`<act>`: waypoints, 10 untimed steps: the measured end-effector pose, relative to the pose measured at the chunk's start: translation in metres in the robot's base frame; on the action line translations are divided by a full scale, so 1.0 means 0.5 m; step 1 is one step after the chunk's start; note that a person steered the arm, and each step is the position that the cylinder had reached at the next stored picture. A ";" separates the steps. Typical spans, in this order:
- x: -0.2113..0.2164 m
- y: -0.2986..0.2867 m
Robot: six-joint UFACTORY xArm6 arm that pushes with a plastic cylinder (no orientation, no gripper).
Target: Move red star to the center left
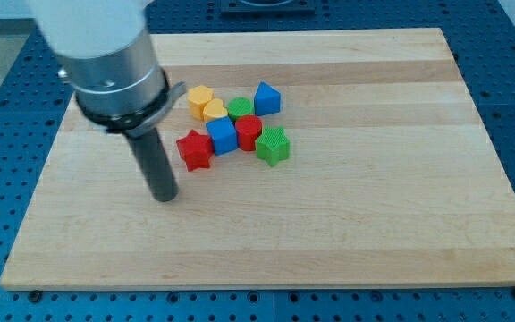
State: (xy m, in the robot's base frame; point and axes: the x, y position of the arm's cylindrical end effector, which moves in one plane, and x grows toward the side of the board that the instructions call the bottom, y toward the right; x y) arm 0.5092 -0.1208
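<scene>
The red star lies on the wooden board, at the left end of a cluster of blocks left of the board's middle. My tip rests on the board just below and to the left of the red star, a short gap apart from it. A blue cube touches the star's right side.
The cluster also holds a red cylinder-like block, a green star-like block, a green block, a blue triangular block, a yellow hexagon and a yellow heart-like block. The arm's grey body overhangs the upper left.
</scene>
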 end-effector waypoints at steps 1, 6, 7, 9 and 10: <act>-0.001 0.092; -0.089 -0.009; -0.113 -0.063; -0.136 -0.177; -0.153 -0.166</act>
